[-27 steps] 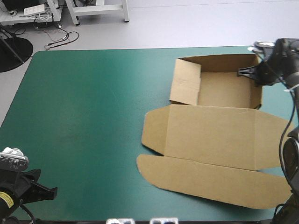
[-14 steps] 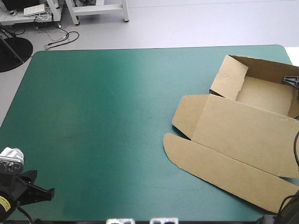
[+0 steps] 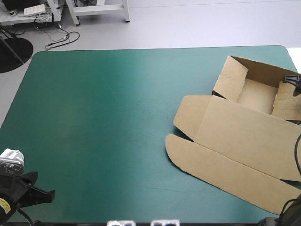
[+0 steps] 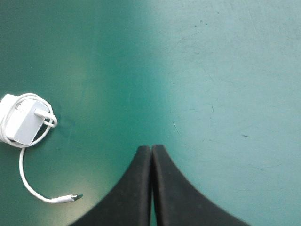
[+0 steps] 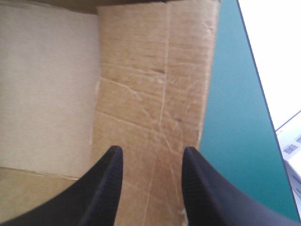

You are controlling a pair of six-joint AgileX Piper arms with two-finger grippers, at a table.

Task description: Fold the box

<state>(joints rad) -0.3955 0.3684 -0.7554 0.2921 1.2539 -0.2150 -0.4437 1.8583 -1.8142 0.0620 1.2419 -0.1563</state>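
Observation:
The brown box (image 3: pixel 244 134) lies at the table's right side, turned slightly. Its tray end (image 3: pixel 256 94) is at the far right with the far wall and left wall (image 3: pixel 230 77) raised, and the lid panels lie flat toward the front. A creased right side flap (image 3: pixel 286 101) leans in over the tray floor. My right gripper (image 3: pixel 292 80) shows only at the table's right edge, over that flap. In the right wrist view it (image 5: pixel 151 157) is open, the creased flap (image 5: pixel 155 94) just ahead of it. My left gripper (image 3: pixel 44 193) sits at the near left corner, shut (image 4: pixel 151 149) over bare cover.
A white charger with a coiled cable (image 4: pixel 23 123) lies on the teal-green cover beside my left gripper. The box's right end reaches the table's right edge (image 5: pixel 244 70). Bare teal-green cover (image 3: pixel 103 117) spans the left and middle of the table.
Earlier the box was dragged right and turned, and my right arm drew back to the table's edge. Since then the right side flap has dropped inward over the tray floor. The left arm stayed put.

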